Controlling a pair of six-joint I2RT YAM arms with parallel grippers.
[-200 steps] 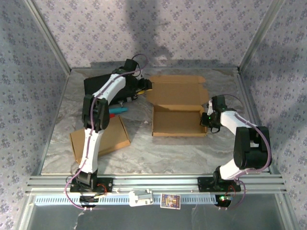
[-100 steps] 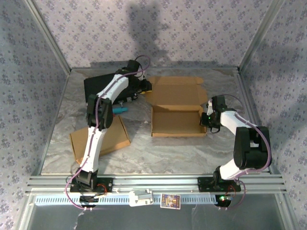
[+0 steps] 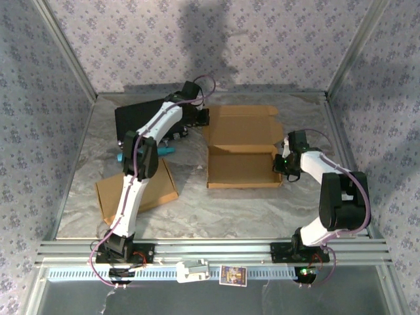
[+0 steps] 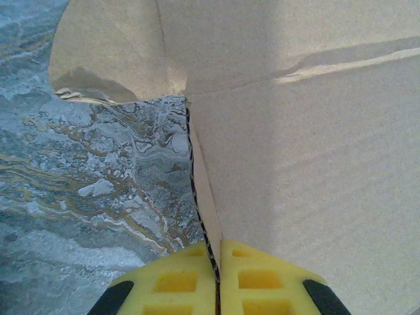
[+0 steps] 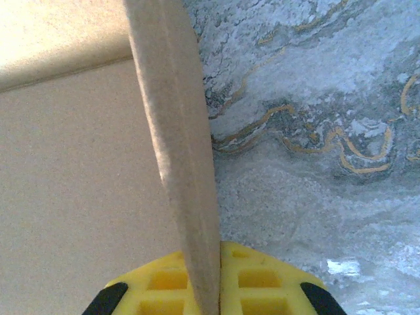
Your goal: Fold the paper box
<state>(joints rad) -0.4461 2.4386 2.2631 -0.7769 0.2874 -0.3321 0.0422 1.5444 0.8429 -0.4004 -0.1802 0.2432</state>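
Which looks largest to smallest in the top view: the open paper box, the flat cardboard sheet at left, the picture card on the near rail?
1. paper box, lid open
2. flat cardboard sheet, partly covered but clearly second
3. picture card, by far the smallest

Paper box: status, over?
Left end effector shut on paper box lid edge. Right end effector shut on its right wall. Flat cardboard lies left, apart.

Black case (image 3: 126,118) far left on marbled table (image 3: 216,210). Teal marker (image 3: 167,150) just near it. Flat cardboard sheet (image 3: 163,185) near left. Small card (image 3: 233,275) on near rail.
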